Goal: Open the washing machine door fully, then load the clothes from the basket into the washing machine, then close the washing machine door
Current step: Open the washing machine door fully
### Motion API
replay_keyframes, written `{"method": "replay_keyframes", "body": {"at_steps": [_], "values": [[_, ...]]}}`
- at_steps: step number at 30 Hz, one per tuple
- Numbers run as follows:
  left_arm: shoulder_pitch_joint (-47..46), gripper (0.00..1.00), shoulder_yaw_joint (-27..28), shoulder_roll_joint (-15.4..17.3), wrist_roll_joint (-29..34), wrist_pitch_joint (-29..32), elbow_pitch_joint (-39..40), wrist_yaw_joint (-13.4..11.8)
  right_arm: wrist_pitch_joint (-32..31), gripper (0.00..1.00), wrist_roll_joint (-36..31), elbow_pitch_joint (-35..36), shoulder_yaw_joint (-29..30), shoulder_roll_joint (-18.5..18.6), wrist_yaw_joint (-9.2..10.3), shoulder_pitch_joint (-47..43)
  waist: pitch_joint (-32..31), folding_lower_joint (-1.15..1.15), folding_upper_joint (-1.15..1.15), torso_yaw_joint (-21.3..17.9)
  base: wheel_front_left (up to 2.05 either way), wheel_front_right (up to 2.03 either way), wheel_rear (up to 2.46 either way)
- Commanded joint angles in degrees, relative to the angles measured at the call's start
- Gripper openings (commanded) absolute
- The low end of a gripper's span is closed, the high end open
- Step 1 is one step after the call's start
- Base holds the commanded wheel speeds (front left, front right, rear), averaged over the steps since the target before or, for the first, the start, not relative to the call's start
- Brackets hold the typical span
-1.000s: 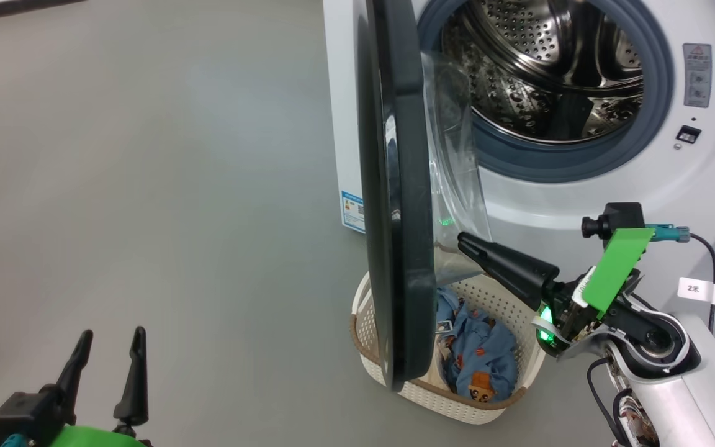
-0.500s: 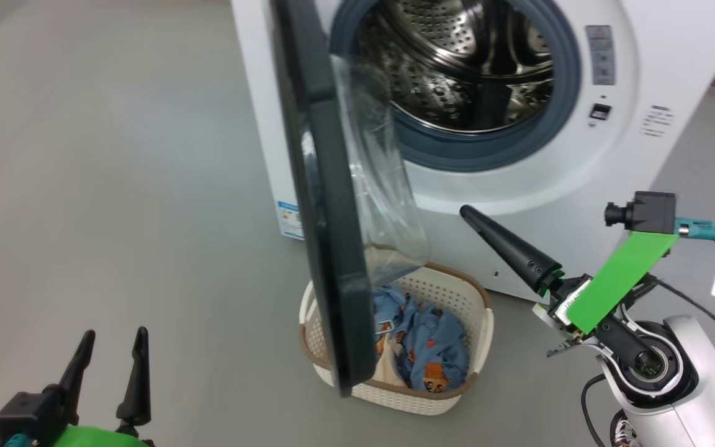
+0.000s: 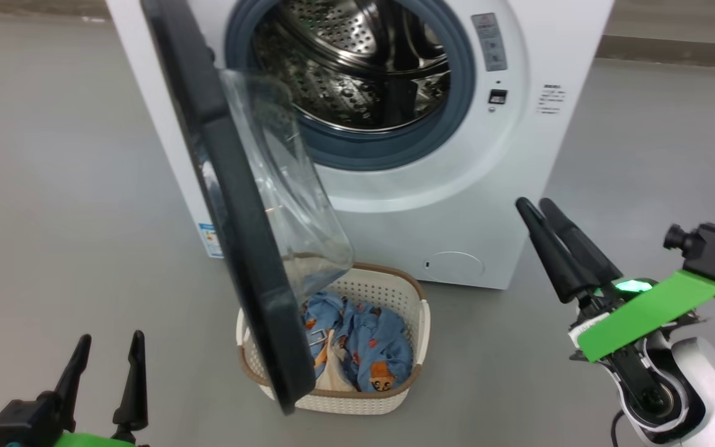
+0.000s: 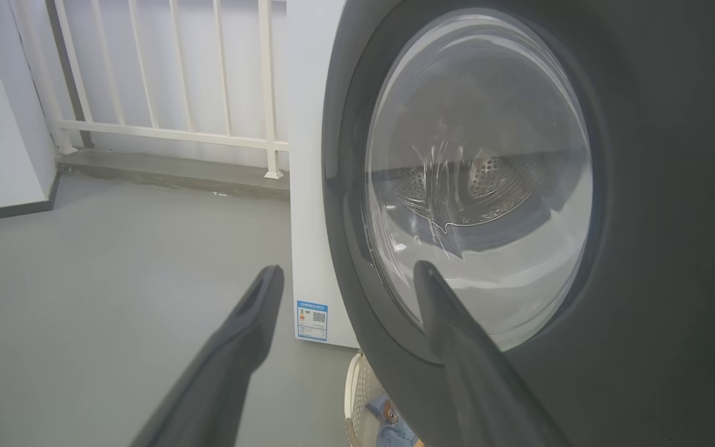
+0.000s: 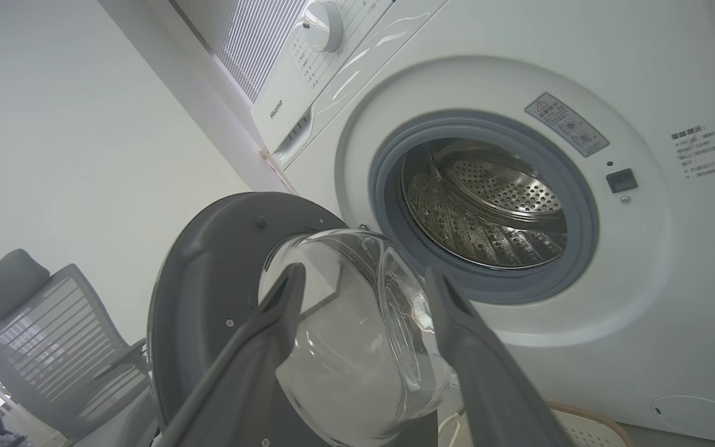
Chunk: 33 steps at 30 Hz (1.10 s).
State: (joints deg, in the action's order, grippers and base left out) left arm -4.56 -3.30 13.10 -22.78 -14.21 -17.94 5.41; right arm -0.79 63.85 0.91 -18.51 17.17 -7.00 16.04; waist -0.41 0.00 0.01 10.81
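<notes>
The white washing machine stands ahead with its steel drum bare. Its black washing machine door hangs about half open, edge-on to me, its glass bowl bulging toward the machine. Below the door sits the cream basket, holding the light-blue bear-print clothes. My right gripper is open and empty, in the air right of the basket and apart from the door. My left gripper is open and empty at the lower left. In the left wrist view the door is close ahead.
Grey floor lies all round the machine. A white railing runs behind the machine's left side. A grey office chair stands off past the door in the right wrist view. The basket is partly under the door's lower edge.
The camera has swung, shifting the scene left. My right gripper has opened and drawn back right, away from the door's glass. The left gripper has also moved.
</notes>
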Motion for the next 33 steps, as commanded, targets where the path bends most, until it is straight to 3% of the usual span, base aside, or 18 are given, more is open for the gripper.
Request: {"method": "replay_keyframes", "body": {"at_steps": [1,5,10,14,24,33], "values": [[-0.61,1.0,2.27,1.05,-0.29,-0.67,2.13,-0.47,3.55,1.0,-1.94,0.88,-1.42,1.67,-0.48,-0.44,-0.18,0.0,-0.01,-2.38,0.0,0.0,0.0],[-0.1,1.0,2.29,1.06,-0.18,-0.7,2.91,-0.7,10.27,1.0,-7.98,-2.19,-2.13,4.12,-0.48,-1.63,-0.21,0.0,-0.01,-3.67,0.0,0.0,0.0],[0.37,1.0,2.3,1.13,-0.16,-0.71,3.8,-0.96,14.43,1.0,-15.99,-6.3,1.03,2.98,-0.48,-3.72,-0.22,0.0,-0.01,-4.85,0.0,0.0,0.0],[0.72,1.0,2.38,1.26,-0.22,-0.72,4.55,-1.16,15.38,1.0,-22.75,-8.14,4.5,1.07,-0.48,-5.85,-0.03,0.0,-0.01,-5.66,0.0,0.0,0.0],[0.93,1.0,2.61,1.23,-0.99,-0.74,5.65,-1.3,15.75,1.0,-32.54,-11.31,9.63,-2.42,-0.48,-8.56,0.21,0.0,-0.01,-6.82,0.0,0.0,0.0],[0.61,1.0,2.23,1.02,-0.85,-0.76,5.53,-1.41,15.77,1.0,-36.45,-13.84,12.98,-4.34,-0.48,-9.84,-0.09,0.0,-0.01,-6.52,0.0,0.0,0.0]]}}
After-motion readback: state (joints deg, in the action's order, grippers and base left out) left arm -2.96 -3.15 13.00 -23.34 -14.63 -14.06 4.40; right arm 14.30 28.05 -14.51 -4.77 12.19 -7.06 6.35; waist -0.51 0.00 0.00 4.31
